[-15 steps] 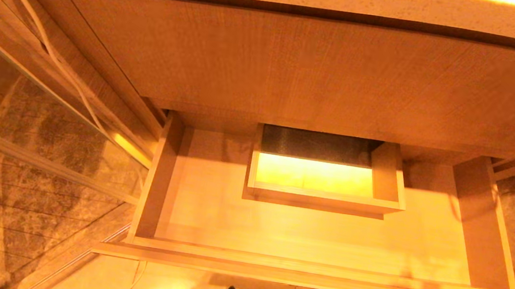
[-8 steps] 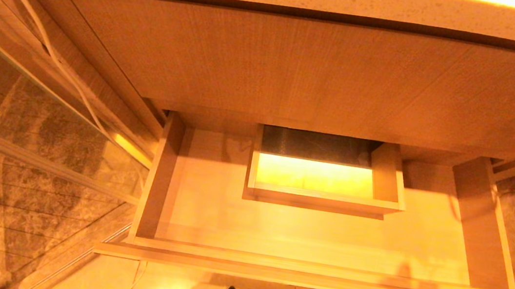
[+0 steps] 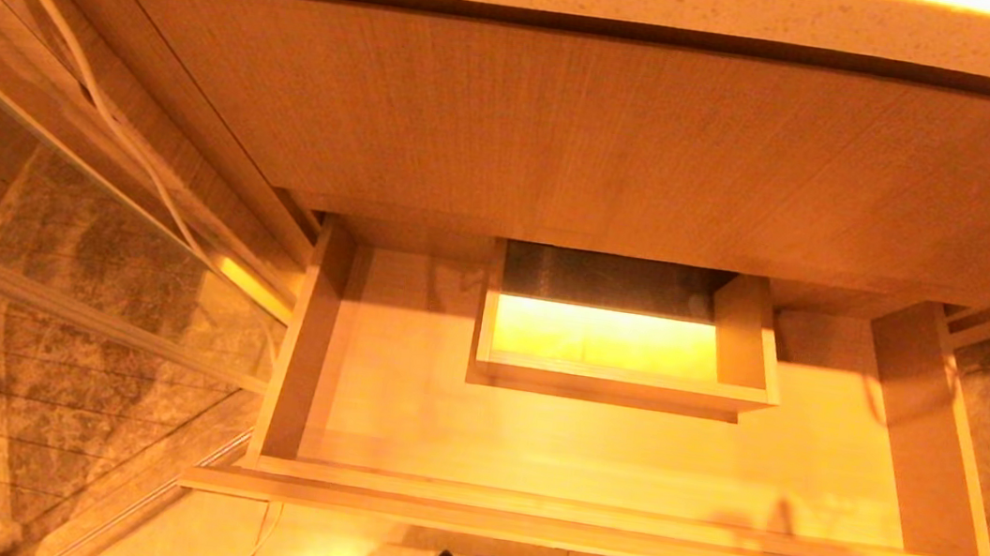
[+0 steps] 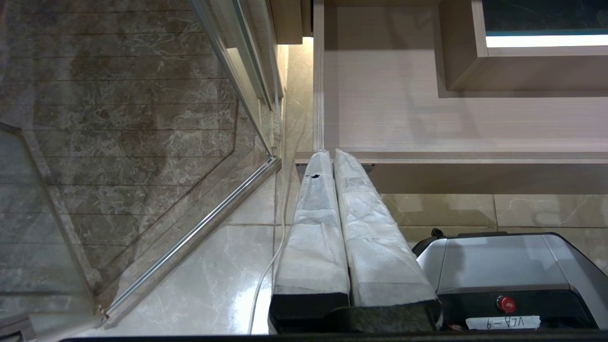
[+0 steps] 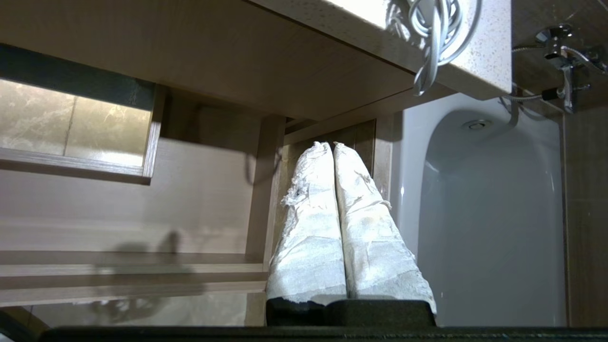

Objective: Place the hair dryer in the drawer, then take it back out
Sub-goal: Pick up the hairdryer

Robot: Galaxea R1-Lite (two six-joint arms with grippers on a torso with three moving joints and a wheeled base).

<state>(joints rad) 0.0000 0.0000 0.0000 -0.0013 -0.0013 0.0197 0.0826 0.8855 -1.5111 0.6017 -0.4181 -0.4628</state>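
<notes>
Bathroom: bathtub (image 5: pixel 484 213), vanity drawer (image 3: pixel 607 443)

Drawer (image 3: pixel 404 399) pulled out, floor bare across lower centre of the head view, open from above. Obstacles: boxed cutout (image 3: pixel 624 384) at the drawer's back centre, 1 wood panel (image 3: pixel 569 136) overhanging the rear, glass partition (image 3: pixel 32 278) at frame left. Bathtub (image 5: pixel 489 213) probably close off the drawer's right end; gap unclear.
</notes>
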